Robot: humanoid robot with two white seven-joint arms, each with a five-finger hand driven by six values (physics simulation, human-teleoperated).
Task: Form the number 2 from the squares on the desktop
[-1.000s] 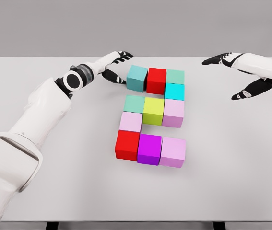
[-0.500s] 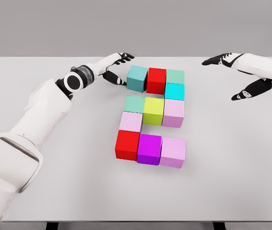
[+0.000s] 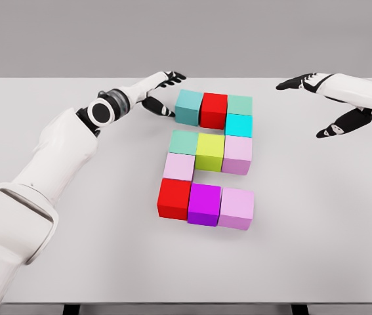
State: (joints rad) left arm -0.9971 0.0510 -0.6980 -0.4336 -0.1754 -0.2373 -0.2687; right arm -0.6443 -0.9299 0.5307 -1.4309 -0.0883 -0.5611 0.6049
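Aligning step: judged to be the final squaring of the figure; the eleven cubes already read as a 2, so only light nudges seem called for, not lifts.
Bottom row: red cube (image 3: pixel 174 198), magenta cube (image 3: pixel 204 204) and lilac cube (image 3: pixel 237 208) sit side by side, faces touching; leave undisturbed.
Connector: pale pink cube (image 3: pixel 178 166) stands above the red cube, at the left of the figure.
Middle row: mint cube (image 3: pixel 184 142), yellow-green cube (image 3: pixel 210 151), pink cube (image 3: pixel 237 154), touching in a line.
Upper right: cyan cube (image 3: pixel 239 125) joins middle row to top row.
Top row: teal cube (image 3: pixel 188 107), second red cube (image 3: pixel 214 109), pale green cube (image 3: pixel 240 104).
Left hand (image 3: pixel 162 92): fingers spread, holding nothing, thumb tip just beside the teal cube's left face; push flat against that face, parallel to the row, to avoid twisting it.
Right hand (image 3: pixel 330 102): wide, holding nothing, well apart from the cubes at far right.
Materials: cubes appear rigid, matte, sharp-edged, uniform in shape; likely to slide easily.
Desktop (image 3: pixel 317 223): smooth, flat, light grey.
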